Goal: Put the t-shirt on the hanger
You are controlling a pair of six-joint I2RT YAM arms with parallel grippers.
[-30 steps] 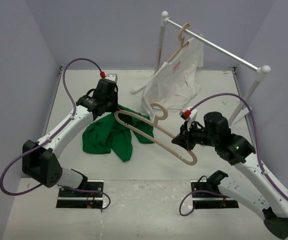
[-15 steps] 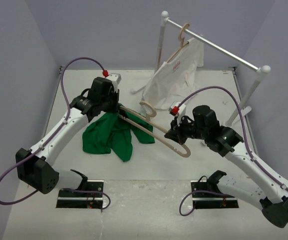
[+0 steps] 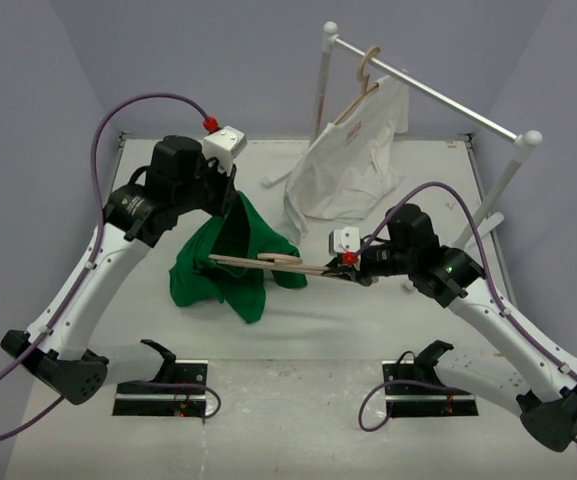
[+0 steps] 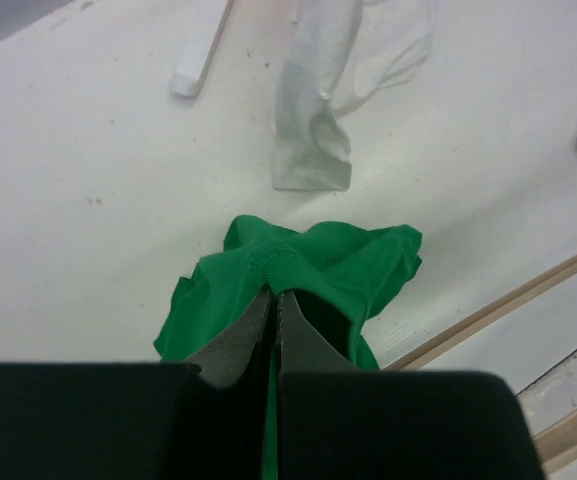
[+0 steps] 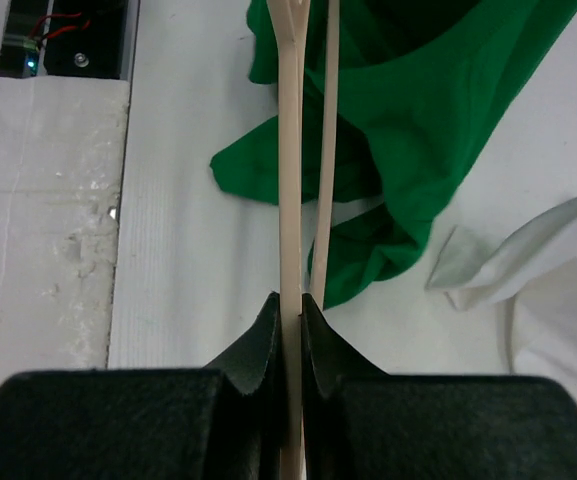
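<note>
One green t-shirt (image 3: 230, 255): a gathered fold is pinched between the shut jaws of the left gripper (image 4: 272, 293). It hangs below them in a crumpled drape, with its lower folds resting on the table (image 3: 368, 320).

One pale wooden hanger (image 3: 268, 262): clamped edge-on between the closed jaws of the right gripper (image 5: 290, 300) and held off the table, roughly level. It reaches straight ahead of those jaws to the green cloth and passes beneath the left jaws. Whether its far end sits inside the shirt or only against it cannot be told.

One white garment (image 3: 353, 165): worn by a second wooden hanger (image 3: 368, 75), beyond the right jaws and well apart from them. Its hem trails onto the table ahead of the left jaws, just past the t-shirt.

One clothes rail (image 3: 428, 92): white, on upright posts, carrying the second hanger behind both grippers.
</note>
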